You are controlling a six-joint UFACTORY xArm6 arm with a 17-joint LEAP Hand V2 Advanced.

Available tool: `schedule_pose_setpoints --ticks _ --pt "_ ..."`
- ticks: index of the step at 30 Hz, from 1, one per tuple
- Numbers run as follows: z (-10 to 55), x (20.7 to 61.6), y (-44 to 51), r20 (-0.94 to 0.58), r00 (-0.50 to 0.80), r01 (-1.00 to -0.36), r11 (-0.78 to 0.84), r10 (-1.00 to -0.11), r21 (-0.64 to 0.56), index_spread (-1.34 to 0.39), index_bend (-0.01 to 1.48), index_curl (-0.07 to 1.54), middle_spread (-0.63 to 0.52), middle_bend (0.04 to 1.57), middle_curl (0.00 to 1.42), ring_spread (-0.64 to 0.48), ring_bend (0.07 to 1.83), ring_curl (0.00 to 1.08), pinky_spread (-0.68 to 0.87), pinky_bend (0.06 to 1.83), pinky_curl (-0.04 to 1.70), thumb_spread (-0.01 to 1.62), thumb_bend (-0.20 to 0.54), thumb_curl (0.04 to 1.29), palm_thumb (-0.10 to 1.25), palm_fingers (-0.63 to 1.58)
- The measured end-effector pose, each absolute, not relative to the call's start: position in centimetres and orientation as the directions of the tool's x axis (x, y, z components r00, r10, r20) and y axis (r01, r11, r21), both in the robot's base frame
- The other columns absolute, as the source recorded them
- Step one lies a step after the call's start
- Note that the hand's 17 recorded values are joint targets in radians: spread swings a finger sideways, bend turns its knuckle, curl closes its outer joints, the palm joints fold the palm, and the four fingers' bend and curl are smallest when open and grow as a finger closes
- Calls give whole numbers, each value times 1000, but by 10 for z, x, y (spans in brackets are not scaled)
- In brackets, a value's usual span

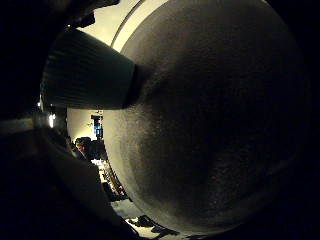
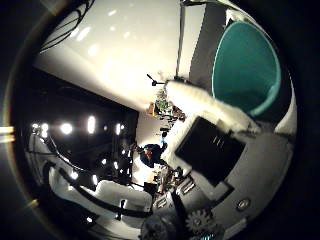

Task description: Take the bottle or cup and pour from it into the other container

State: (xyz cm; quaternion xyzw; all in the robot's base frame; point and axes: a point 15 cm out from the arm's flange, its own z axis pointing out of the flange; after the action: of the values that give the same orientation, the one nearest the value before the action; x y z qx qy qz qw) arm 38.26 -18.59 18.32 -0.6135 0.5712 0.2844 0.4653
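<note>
In the little finger side palm view the grey tabletop fills most of the picture, so it is very close to my palm. A teal ribbed cup in my right hand shows in front of it. In the thumb side palm view my right hand [image 2: 215, 150] shows as a white and black finger curled inward, with the open teal cup beside it. The hand seems to be around the teal cup.
The thumb side palm view looks out at a pale ceiling [image 2: 110, 50] and a dark room with several bright lights [image 2: 68, 128]. Distant room clutter [image 1: 95, 150] shows past the grey tabletop's edge.
</note>
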Motion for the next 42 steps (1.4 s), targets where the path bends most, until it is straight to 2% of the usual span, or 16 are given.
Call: schedule_pose_setpoints --ticks 4,9,12,17,21,31,42 --pt "194 380 -178 -905 185 -969 81 -384 -232 -411 393 474 -205 871 635 -228 1144 492 -452 1068 401 839 -21 493 865 1154" --pt "212 382 -167 -931 197 -967 93 -309 -236 -465 585 684 -257 1011 780 -251 1301 598 -337 1280 553 766 -20 570 912 1045" --pt "220 385 -167 -928 210 -963 101 -308 -251 -483 713 842 -294 1079 895 -262 1407 682 -281 1390 660 774 -22 599 931 921" --pt "228 388 -166 -927 223 -958 110 -300 -266 -496 831 1007 -328 1157 1037 -260 1517 768 -231 1513 784 774 -24 628 937 774" --pt "239 386 -164 -925 234 -956 102 -299 -275 -496 876 1087 -340 1191 1111 -257 1571 813 -201 1557 857 773 -25 640 935 696" --pt "265 388 -163 -914 242 -952 99 -326 -288 -489 905 1152 -349 1217 1180 -251 1602 848 -185 1560 940 773 -26 652 933 644" --pt "323 424 -179 -869 276 -937 85 -411 -338 -485 901 1171 -350 1214 1202 -252 1599 861 -189 1538 988 772 -25 660 936 641"
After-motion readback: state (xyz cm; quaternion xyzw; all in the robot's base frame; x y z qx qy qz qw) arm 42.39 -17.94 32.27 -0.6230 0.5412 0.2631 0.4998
